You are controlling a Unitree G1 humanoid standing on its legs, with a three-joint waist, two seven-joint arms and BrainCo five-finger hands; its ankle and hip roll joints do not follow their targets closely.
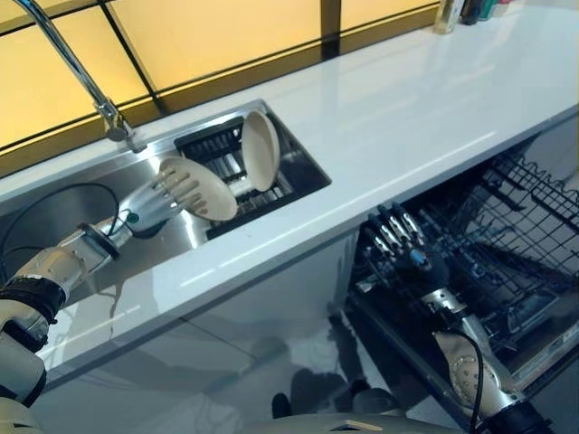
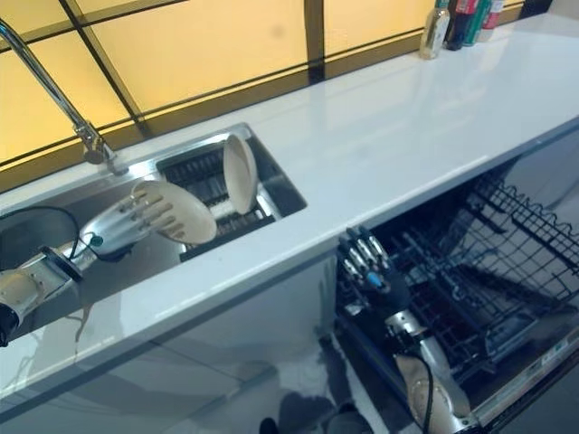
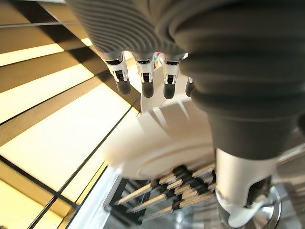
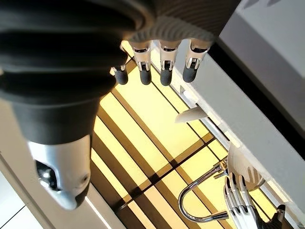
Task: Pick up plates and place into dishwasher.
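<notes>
Along the yellow-paned window wall we see a white counter [image 1: 407,117] with a steel sink [image 1: 63,212] sunk into it and the dishwasher [image 1: 507,244] open below. Over the sink our open left hand [image 1: 167,194] reaches for a cream plate [image 1: 204,187], tilted, long axis running toward the sink's rack [image 1: 217,149], where another plate [image 1: 260,149] stands on edge. Our right hand [image 1: 403,237] hangs empty, fingers relaxed, by the dishwasher.

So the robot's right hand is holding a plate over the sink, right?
Not quite: neither hand is holding a plate; the left hand, still open, is reaching for one over the sink, as the left eye view shows. The right hand is open and empty by the dishwasher rack.
</notes>
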